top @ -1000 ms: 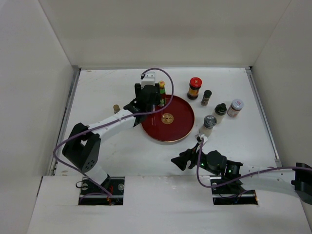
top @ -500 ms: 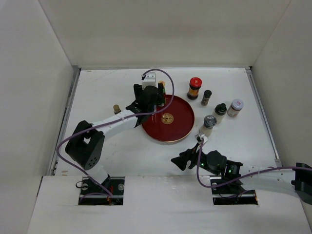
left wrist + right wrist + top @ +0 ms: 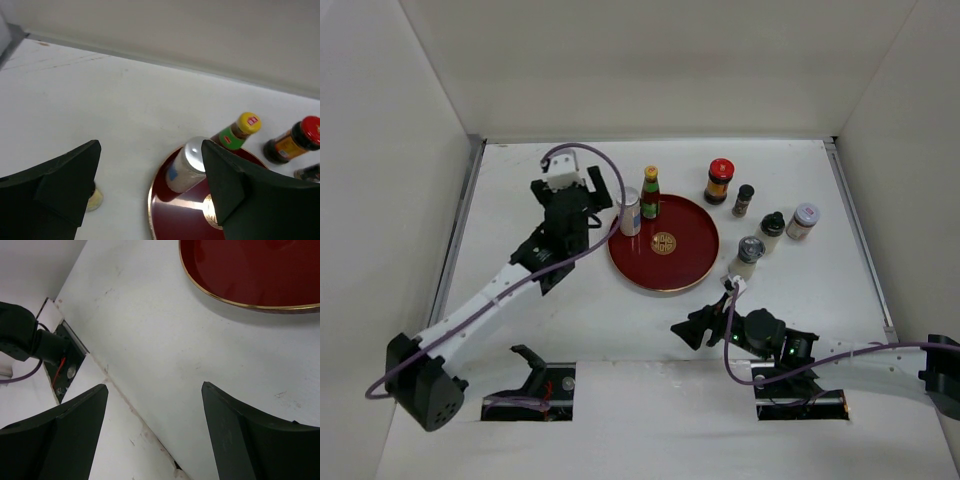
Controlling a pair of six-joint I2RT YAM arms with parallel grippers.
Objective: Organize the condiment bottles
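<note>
Two bottles stand on the red tray (image 3: 665, 288), both upright, long axis vertical, caps up. The silver-cap bottle (image 3: 630, 212) is just inside the rim nearest the left tool (image 3: 598, 203), to the right of its tips but not touching. The yellow-cap bottle (image 3: 650, 192) w/ green label is just past it, twd the back wall. Left tool is spread wide, nothing btw its fingers.

The others are off the tray on the desk (image 3: 800, 160), all upright, beyond the tray from the left tool: red-cap bottle (image 3: 720, 181), small black-cap bottle (image 3: 744, 199), black-top bottle (image 3: 771, 228), pink-label jar (image 3: 803, 221), grey-cap jar (image 3: 750, 252). They make a loose arc round the tray's far side; the grey-cap jar is closest, just beside the rim and near the right arm's wrist.

Right tool (image 3: 692, 330) sits low by the desk's front edge, fingers apart, holding nothing. The tray's near rim is ahead of it & off to one side, w/ a bare strip of desk btw them.

Room: tray centre around the gold emblem (image 3: 663, 243) is free. There's wide bare desk behind and beside the left tool. White walls close the desk on three sides.

In the way: a small yellowish thing (image 3: 95, 199) on the desk, half hidden under one left-tool finger in the wrist view; can't tell what it is. A purple cable (image 3: 575, 150) loops over the left tool.
</note>
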